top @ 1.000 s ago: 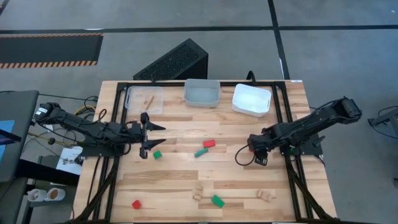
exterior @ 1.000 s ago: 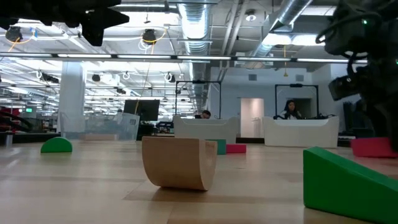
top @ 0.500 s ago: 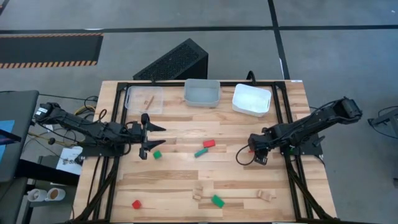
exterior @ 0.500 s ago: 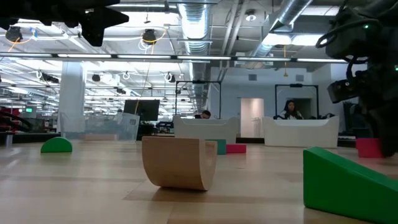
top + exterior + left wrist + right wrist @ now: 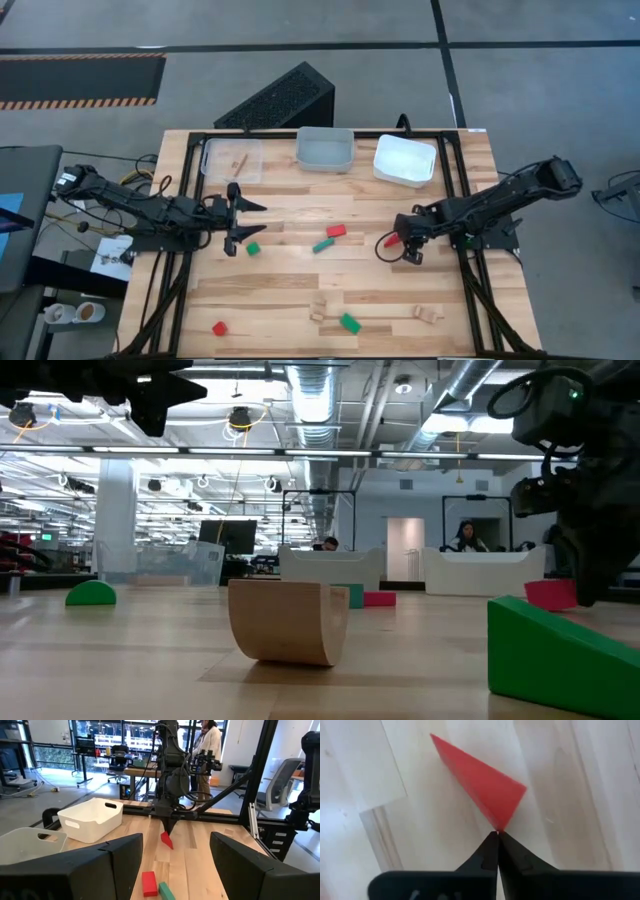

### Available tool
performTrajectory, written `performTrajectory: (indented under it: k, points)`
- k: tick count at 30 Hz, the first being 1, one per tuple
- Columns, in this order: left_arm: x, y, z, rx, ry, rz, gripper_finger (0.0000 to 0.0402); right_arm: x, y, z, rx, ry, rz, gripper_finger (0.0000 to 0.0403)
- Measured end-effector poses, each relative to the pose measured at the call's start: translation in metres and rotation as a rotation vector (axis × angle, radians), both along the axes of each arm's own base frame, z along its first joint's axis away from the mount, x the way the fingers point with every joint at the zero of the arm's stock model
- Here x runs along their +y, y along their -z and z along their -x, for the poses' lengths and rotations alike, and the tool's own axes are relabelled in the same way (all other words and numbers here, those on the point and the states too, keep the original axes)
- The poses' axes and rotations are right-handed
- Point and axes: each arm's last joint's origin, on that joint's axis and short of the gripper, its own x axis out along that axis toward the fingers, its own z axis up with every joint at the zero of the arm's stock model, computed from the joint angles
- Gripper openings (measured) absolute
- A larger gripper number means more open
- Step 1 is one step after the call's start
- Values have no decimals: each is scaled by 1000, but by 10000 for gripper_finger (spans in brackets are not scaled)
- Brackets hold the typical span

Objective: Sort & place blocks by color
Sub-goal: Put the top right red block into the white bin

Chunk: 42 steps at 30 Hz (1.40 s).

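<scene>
1. Along the near edge of the wooden table (image 5: 300,285), left to right: a red block (image 5: 219,328), a plain wood arch (image 5: 318,308), a green wedge (image 5: 348,322), a second plain wood piece (image 5: 428,314). Well apart from one another, all on bare boards.
2. Mid-table, on the left: left gripper (image 5: 258,220), fingers spread wide, grasping nothing. Hovers just beside a small green block (image 5: 253,248).
3. Near the table's centre: a green bar (image 5: 322,245) and a red brick (image 5: 336,230), close together, seemingly touching at one end.
4. Mid-table, on the right: right gripper (image 5: 497,834), fingertips clenched together to a point. Meets one corner of a red wedge (image 5: 480,785) at the very tips; cannot tell whether that corner is pinched or merely touched. Seen from the left wrist, wedge tilted, hanging point-down under the dark fingers.
5. Along the far edge, left to right: a clear tray (image 5: 215,160) with one plain wood piece (image 5: 240,160) inside, a grey tray (image 5: 325,135), a white tray (image 5: 404,160).
6. Beyond the table, in the low view: a person (image 5: 467,535) behind the white tray in the room.
</scene>
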Motion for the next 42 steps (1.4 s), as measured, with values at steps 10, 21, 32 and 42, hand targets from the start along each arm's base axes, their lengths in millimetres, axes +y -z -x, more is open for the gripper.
performTrajectory:
  k: [10, 21, 32, 42]
  points:
    - [0, 4, 0, 40, -2, 15, 219, -6, -8, 0, 53, -34, 29, 163]
    - [0, 4, 0, 40, -3, 15, 219, -5, -34, -17, -24, -177, 111, 260]
    - [0, 4, 0, 39, -9, 32, 219, 4, -7, -41, -9, -264, 34, 260]
    - [0, 6, 0, 54, -14, 52, 219, 2, 5, -49, 96, -315, 75, 111]
